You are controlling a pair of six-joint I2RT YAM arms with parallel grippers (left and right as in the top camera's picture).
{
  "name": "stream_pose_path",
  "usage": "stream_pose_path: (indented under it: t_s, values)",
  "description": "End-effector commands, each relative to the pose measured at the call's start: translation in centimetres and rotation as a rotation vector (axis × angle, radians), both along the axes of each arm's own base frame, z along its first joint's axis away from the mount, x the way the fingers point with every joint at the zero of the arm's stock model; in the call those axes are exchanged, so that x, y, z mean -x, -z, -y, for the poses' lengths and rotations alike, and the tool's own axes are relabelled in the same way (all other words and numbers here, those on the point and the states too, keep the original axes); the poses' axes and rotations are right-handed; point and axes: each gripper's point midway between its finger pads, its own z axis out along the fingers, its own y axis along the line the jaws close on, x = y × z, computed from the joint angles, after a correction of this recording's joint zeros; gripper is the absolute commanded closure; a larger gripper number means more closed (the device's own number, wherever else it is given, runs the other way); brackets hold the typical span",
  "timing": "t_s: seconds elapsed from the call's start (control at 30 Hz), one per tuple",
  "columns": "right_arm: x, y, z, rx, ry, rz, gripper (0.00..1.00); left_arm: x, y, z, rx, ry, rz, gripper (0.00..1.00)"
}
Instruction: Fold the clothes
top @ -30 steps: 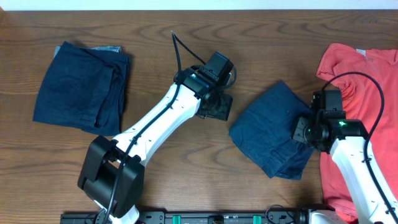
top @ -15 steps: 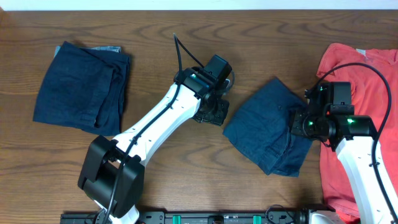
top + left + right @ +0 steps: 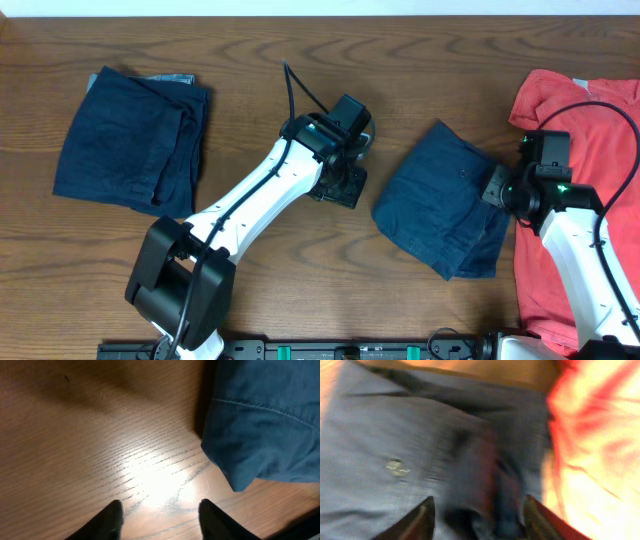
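Wooden desk (image 3: 250,40) carries our folded navy shorts (image 3: 440,205); we see left claw (image 3: 160,512) wide over bare wood, right claw (image 3: 479,510) wide above them.

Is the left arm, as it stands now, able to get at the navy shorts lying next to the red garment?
Probably yes. The left gripper hangs open over bare table, and a corner of the navy shorts lies close beside it, with nothing between them.
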Motion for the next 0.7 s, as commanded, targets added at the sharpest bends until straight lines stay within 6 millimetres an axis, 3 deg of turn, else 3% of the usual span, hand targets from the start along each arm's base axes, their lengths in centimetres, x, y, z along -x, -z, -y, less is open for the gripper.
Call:
stream_pose_path:
  t_s: [0.0,0.23,0.27,0.37,0.5,0.67]
  values:
    - [-1.5,-3.5,-2.5,-0.084,-0.169,0.118,0.41,0.4,-0.2,0.1,0.012,0.013,-0.005,0.45]
    - [-1.4,-9.5,-3.1,-0.081,-0.194,0.281,0.43,0.5,-0.2,0.2,0.016,0.014,-0.01,0.44]
    - [-1.2,-10.1,-3.3,-0.09,-0.203,0.3,0.45,0.5,-0.2,0.2,0.016,0.014,-0.01,0.44]
    - [-0.7,-10.3,-4.3,-0.135,-0.233,0.299,0.67,0.5,-0.2,0.2,0.017,0.014,-0.009,0.44]
    - [0.2,-6.4,-4.3,-0.15,-0.21,0.168,0.87,0.5,-0.2,0.3,0.021,0.015,-0.012,0.54]
    - [1.5,2.6,-0.8,-0.067,0.017,-0.078,0.94,1.1,-0.8,1.9,0.115,0.072,-0.039,0.67]
